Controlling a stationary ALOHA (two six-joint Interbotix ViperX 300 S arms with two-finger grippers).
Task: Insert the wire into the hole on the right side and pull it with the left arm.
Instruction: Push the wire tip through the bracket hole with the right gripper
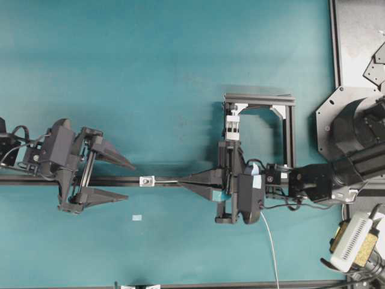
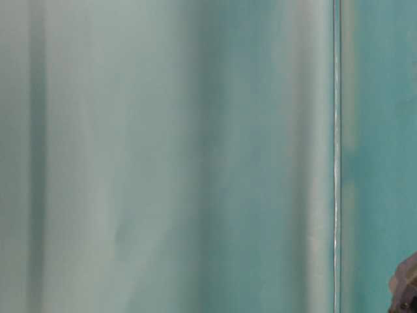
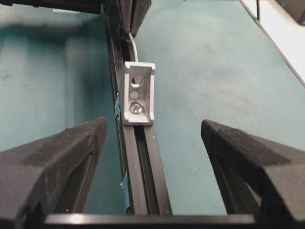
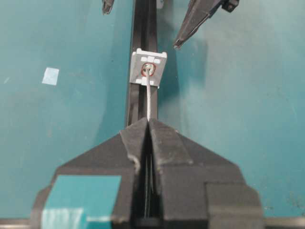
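The silver tab (image 1: 146, 180) stands on a black rail (image 1: 108, 180). My right gripper (image 1: 182, 180), marked with teal tape, is shut on the thin pale wire (image 1: 167, 181). In the right wrist view the wire (image 4: 150, 98) runs from the closed gripper (image 4: 148, 122) straight to the hole (image 4: 148, 70), and its tip sits at the opening. My left gripper (image 1: 130, 180) is open, one plain black finger on each side of the rail, just short of the tab. In the left wrist view the hole (image 3: 138, 80) faces the gripper (image 3: 153, 124), and the wire (image 3: 134, 46) curves in behind the tab (image 3: 138, 95).
A black square frame (image 1: 289, 126) holding a white block with black bands (image 1: 232, 126) stands behind the right gripper. A small pale tape square (image 1: 137, 217) lies on the teal table in front of the rail. A white cable (image 1: 269, 241) trails off towards the front edge.
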